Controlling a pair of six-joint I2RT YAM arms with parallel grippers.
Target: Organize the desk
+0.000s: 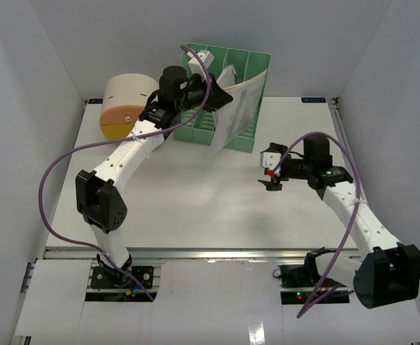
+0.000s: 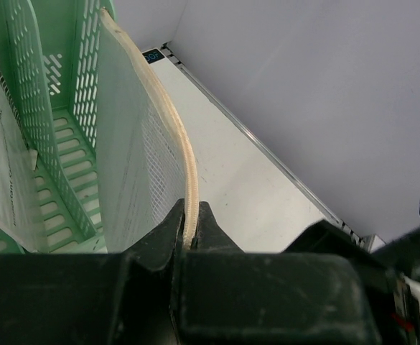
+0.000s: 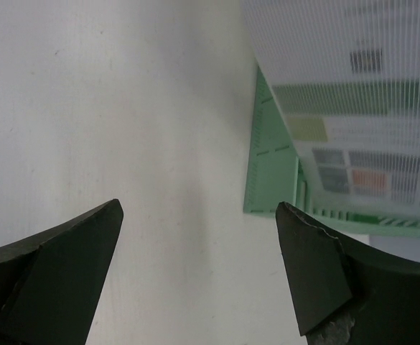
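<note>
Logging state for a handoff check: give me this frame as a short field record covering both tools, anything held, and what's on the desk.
left tool: shut on the cream edge of the mesh folder
mesh folder: tilted at the green file rack; how far in is unclear
right tool: open, empty, over bare desk in front of the rack
drawer box: far left, beside the rack
paper sheet: in a slot left of the folder

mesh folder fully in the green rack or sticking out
Sticking out: mesh folder hangs tilted across the rack front, pinched by left claw.
</note>
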